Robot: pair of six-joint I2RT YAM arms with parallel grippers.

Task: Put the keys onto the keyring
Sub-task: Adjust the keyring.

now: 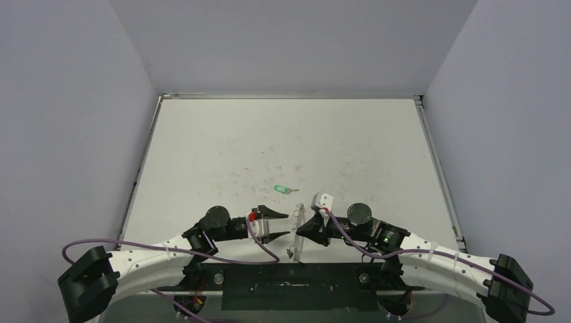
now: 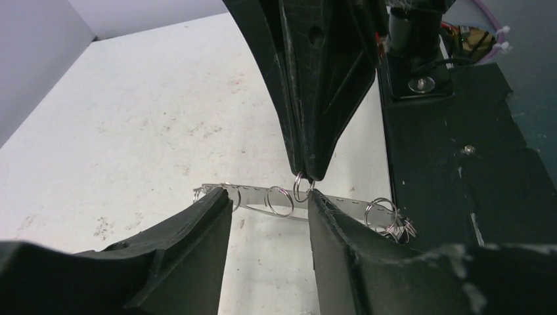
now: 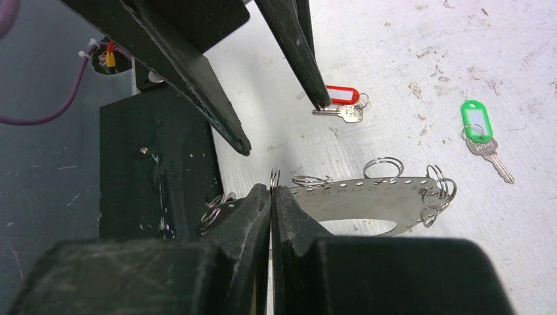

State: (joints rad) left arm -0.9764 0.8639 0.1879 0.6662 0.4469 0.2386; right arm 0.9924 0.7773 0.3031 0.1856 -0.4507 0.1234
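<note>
The keyring (image 3: 374, 197) is a flat grey metal loop fringed with small split rings, held on edge above the table. My right gripper (image 3: 271, 189) is shut on one of its small rings; from the left wrist it hangs down onto that ring (image 2: 302, 187). My left gripper (image 2: 268, 200) stands open, its fingertips just short of the keyring (image 2: 256, 197), with nothing between them. The red-tagged key (image 3: 341, 100) lies on the table well below my left gripper (image 3: 320, 102). Farther out on the table lies the green-tagged key (image 3: 479, 131), also seen from above (image 1: 283, 189).
A black base plate (image 1: 289, 286) runs along the near table edge under both arms. Purple cables (image 1: 262, 249) loop beside the arms. Grey walls close in the table (image 1: 289, 134) at the back and both sides.
</note>
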